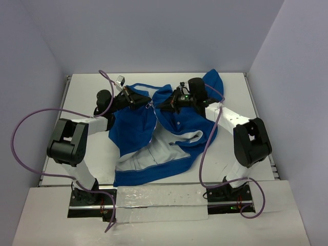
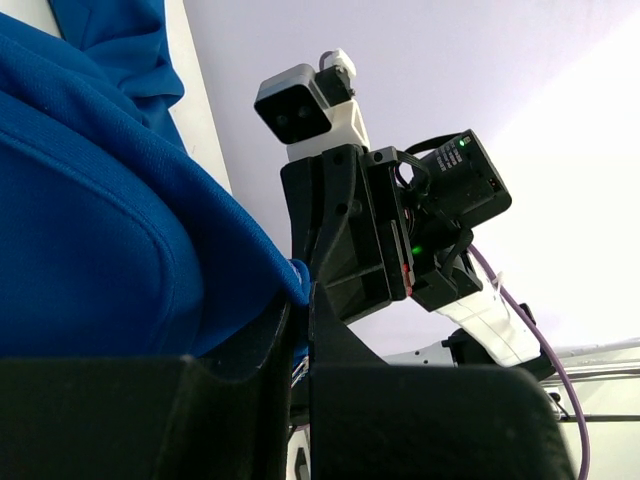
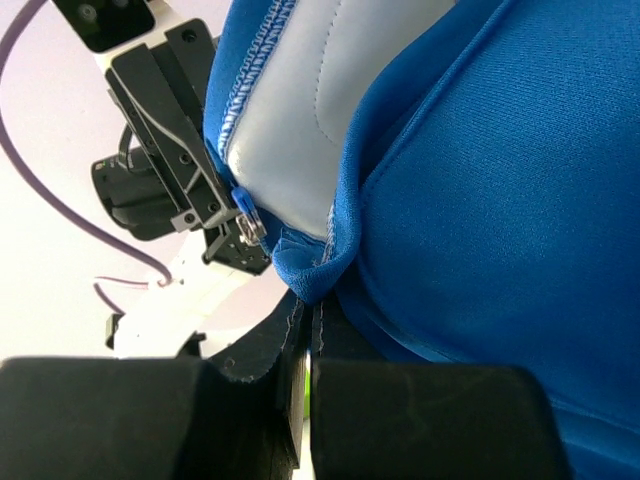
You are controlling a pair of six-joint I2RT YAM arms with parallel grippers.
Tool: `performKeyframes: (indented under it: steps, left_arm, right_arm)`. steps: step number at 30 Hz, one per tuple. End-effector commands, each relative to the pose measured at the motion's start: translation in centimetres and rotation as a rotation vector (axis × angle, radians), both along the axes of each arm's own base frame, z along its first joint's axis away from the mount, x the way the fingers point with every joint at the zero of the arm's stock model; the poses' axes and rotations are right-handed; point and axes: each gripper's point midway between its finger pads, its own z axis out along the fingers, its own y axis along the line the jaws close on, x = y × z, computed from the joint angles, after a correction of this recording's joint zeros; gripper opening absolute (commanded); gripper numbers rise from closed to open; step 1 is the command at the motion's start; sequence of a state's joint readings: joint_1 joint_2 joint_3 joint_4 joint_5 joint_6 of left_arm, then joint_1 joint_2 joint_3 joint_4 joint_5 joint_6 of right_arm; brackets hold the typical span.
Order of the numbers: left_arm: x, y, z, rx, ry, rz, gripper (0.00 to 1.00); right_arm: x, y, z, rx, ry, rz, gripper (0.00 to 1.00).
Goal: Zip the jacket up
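The royal-blue jacket (image 1: 177, 123) lies open on the white table (image 1: 82, 97), its pale grey-white lining (image 1: 148, 154) showing near the front. My left gripper (image 1: 134, 98) is shut on a blue fabric edge (image 2: 295, 275) at the jacket's upper left. My right gripper (image 1: 168, 104) is shut on the other front edge (image 3: 310, 285) just right of it. The two grippers face each other closely. A small silvery zipper pull (image 3: 248, 226) hangs at the lining edge (image 3: 300, 120) in the right wrist view.
Purple cables (image 1: 31, 120) loop off both arms over the table. Pale walls enclose the table on three sides. A clear strip (image 1: 159, 197) runs along the near edge between the arm bases.
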State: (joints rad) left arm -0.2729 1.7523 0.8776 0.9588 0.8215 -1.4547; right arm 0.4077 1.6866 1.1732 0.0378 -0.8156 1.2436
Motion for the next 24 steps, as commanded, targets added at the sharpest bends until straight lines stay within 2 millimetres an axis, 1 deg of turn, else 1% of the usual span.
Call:
performKeyframes:
  steps: [1,10,24]
  left_arm:
    - [0.04,0.1,3.07,-0.018,-0.116,0.007,0.0]
    - [0.09,0.1,3.16,-0.023,-0.124,0.008,0.0]
    - [-0.02,0.17,3.37,-0.029,-0.129,0.013,0.0]
  right_arm:
    - [-0.16,1.07,3.16,0.087,-0.056,0.045,0.0]
    - [-0.31,1.22,4.03,0.12,-0.055,0.057,0.0]
    - [-1.16,0.82,3.2,0.121,-0.027,0.046,0.0]
